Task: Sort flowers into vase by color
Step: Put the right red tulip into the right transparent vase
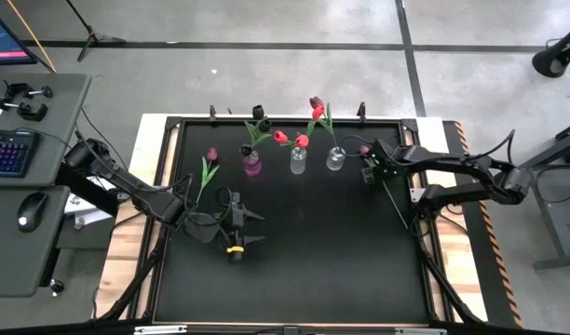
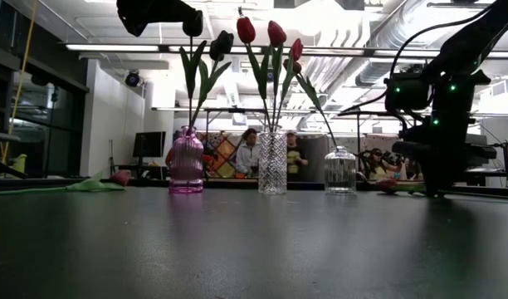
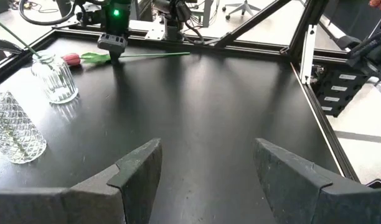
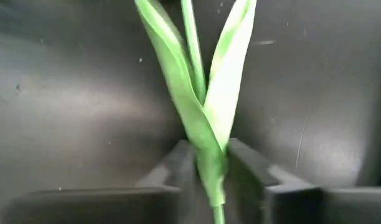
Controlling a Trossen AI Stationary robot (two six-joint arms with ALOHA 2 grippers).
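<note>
Three vases stand in a row near the table's far edge: a pink vase [image 1: 252, 166] with dark maroon tulips [image 2: 223, 41], a cut-glass vase [image 1: 298, 160] with red tulips [image 2: 246, 30], and a ribbed clear vase [image 1: 335, 158] with one tulip leaning in it. A pink tulip [image 3: 71, 59] lies flat on the table right of the vases, and my right gripper [image 1: 367, 167] is shut on it. Another pink tulip [image 1: 210, 167] lies flat left of the pink vase. My left gripper [image 1: 252, 228] hovers open over the table's left-middle, touching nothing. My right gripper [image 4: 212, 158] pinches the pink tulip's stem [image 4: 212, 180] between its two fingers, just below where the two green leaves [image 4: 209, 106] spread. The fingers come from above, pointing down, across the stem. The tulip lies level on the table, with its head [image 2: 387, 186] toward the vases.
The black tabletop has a raised frame [image 1: 425, 126] around it. Open surface stretches in front of the vases toward the near edge [image 1: 294, 279]. A desk with a keyboard [image 1: 7, 152] and a mouse stands left of the table. People sit in the room behind [image 2: 250, 149].
</note>
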